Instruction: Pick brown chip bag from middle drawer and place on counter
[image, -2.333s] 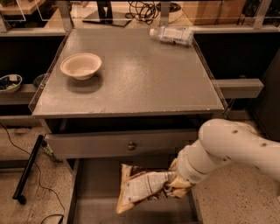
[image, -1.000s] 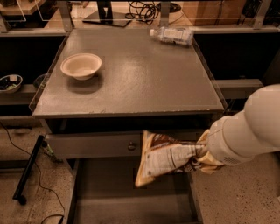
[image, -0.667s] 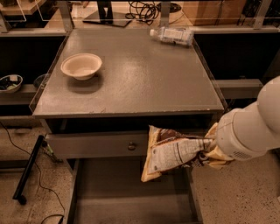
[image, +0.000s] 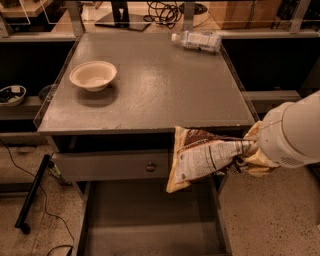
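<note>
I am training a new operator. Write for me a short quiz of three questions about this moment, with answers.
1. True or false: the brown chip bag lies on the floor of the middle drawer.
2. What rests on the counter? A) bowl and plastic bottle B) bowl only C) a mug
3. Fill in: the gripper, just below the counter's front right corner, is ___ on the bag's end.
Key: 1 false, it hangs above the drawer; 2 A; 3 shut.

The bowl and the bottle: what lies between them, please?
Bare counter, in the camera view; the gripper holds the chip bag by its right end.
</note>
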